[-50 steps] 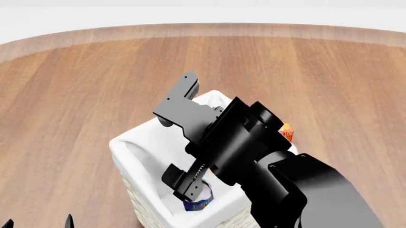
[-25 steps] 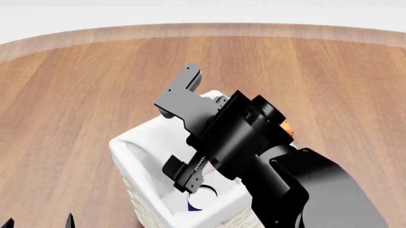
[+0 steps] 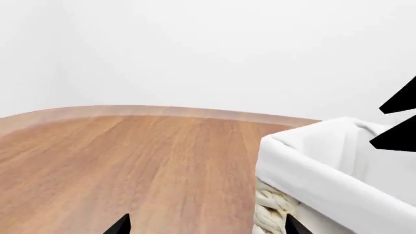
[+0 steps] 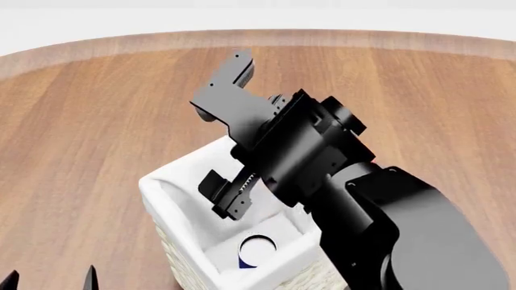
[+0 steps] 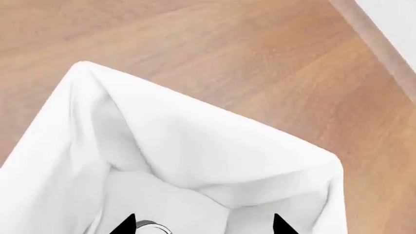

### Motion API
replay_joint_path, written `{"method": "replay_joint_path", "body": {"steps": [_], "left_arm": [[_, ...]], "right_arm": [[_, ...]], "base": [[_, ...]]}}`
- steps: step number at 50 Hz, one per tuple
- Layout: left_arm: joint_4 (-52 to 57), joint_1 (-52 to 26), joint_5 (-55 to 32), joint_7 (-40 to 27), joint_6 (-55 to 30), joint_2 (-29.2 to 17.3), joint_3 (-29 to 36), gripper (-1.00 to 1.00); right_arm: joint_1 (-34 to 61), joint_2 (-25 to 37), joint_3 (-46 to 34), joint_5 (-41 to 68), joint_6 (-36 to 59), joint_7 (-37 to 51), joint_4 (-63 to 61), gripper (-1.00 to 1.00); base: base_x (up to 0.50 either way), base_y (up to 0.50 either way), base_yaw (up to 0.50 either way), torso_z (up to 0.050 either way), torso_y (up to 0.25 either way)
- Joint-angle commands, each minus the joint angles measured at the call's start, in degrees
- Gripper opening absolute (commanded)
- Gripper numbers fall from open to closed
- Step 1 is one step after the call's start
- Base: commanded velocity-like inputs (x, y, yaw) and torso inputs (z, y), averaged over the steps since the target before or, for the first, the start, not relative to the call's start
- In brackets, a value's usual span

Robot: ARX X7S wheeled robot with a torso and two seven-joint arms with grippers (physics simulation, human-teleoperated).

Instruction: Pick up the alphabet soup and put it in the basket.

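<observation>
Spread wide and empty, the right gripper [image 4: 226, 145] hovers above the basket [image 4: 165, 193]. Beneath its jaws, the alphabet soup [image 4: 256, 251] stands inside — only the head view shows its blue label. Left gripper [image 4: 48, 279]: open and empty.

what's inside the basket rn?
The alphabet soup lies at the bottom of the basket, silvery top up. The right gripper, open, hovers above and covers much of the interior.

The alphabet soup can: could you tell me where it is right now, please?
In the head view, the alphabet soup lies at the bottom of the basket, near its nearest corner, below the open right gripper.
</observation>
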Motion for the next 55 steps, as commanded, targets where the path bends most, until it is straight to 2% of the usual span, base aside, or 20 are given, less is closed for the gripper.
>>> {"method": "replay_joint_path", "body": {"steps": [1,2,9,14,18,19,21,26,39,44,48,51,55], "left_arm": [[4.38,-0.31,0.72,1.8,-1.69,0.04,-0.81,1.0],[4.4,-0.31,0.72,1.78,-1.69,0.03,-0.8,1.0],[8.43,0.21,1.06,0.71,-3.19,-0.8,-0.39,1.0],[9.98,0.31,1.05,0.25,-3.75,-1.19,-0.39,1.0],[11.91,0.53,1.07,-0.32,-4.42,-1.69,-0.46,1.0],[12.81,0.72,0.96,-0.59,-4.68,-1.94,-0.61,1.0],[13.25,0.8,0.91,-0.71,-4.74,-2.08,-0.67,1.0],[14.38,1.08,1.06,-1.13,-4.99,-2.4,-0.7,1.0],[15.42,1.66,1.61,-1.67,-4.79,-3.05,-0.91,1.0],[16.04,1.58,1.51,-1.89,-5.07,-3.29,-1.02,1.0],[16.96,1.74,1.37,-2.23,-5.42,-3.55,-1.14,1.0],[18.16,1.91,1.36,-2.71,-5.99,-3.87,-1.24,1.0],[19.16,1.95,1.31,-3.05,-6.47,-4.13,-1.26,1.0]], "right_arm": [[2.74,-1.4,3.0,3.11,-2.02,2.88,2.2,1.0],[2.75,-1.4,2.92,3.19,-2.05,2.9,2.21,1.0],[1.0,11.19,9.44,9.55,2.03,20.0,-20.09,1.0],[-1.46,15.65,12.36,11.85,2.05,28.32,-28.34,1.0],[-4.91,19.4,15.14,12.69,-0.53,36.64,-34.69,1.0],[-7.25,21.28,16.44,10.92,-4.8,41.41,-37.79,1.0],[-8.41,22.6,16.27,9.96,-6.01,43.12,-40.37,1.0],[-14.19,28.04,17.88,6.01,-12.89,54.72,-50.27,1.0],[-26.78,38.3,18.6,-1.78,-24.64,70.08,-70.18,1.0],[-31.08,40.96,18.9,-5.11,-29.57,73.93,-74.65,1.0],[-32.84,42.38,17.68,-7.47,-29.95,75.44,-77.55,1.0],[-36.43,43.69,18.11,-11.92,-36.63,77.51,-79.87,1.0],[-38.62,44.8,17.61,-15.56,-39.1,79.43,-82.57,1.0]], "base": [[0.0,0.0,0.0,0.0,0.0],[0.0,0.0,0.0,0.0,0.0],[0.0,0.0,0.0,0.0,0.0],[0.0,0.0,0.0,0.0,0.0],[0.0,0.0,0.0,0.0,0.0],[0.0,0.0,0.0,0.0,0.0],[0.0,0.0,0.0,0.0,0.0],[0.0,0.0,0.0,0.0,0.0],[0.0,0.0,0.0,0.0,0.0],[0.0,0.0,0.0,0.0,0.0],[0.0,0.0,0.0,0.0,0.0],[0.0,0.0,0.0,0.0,0.0],[0.0,0.0,0.0,0.0,0.0]]}}
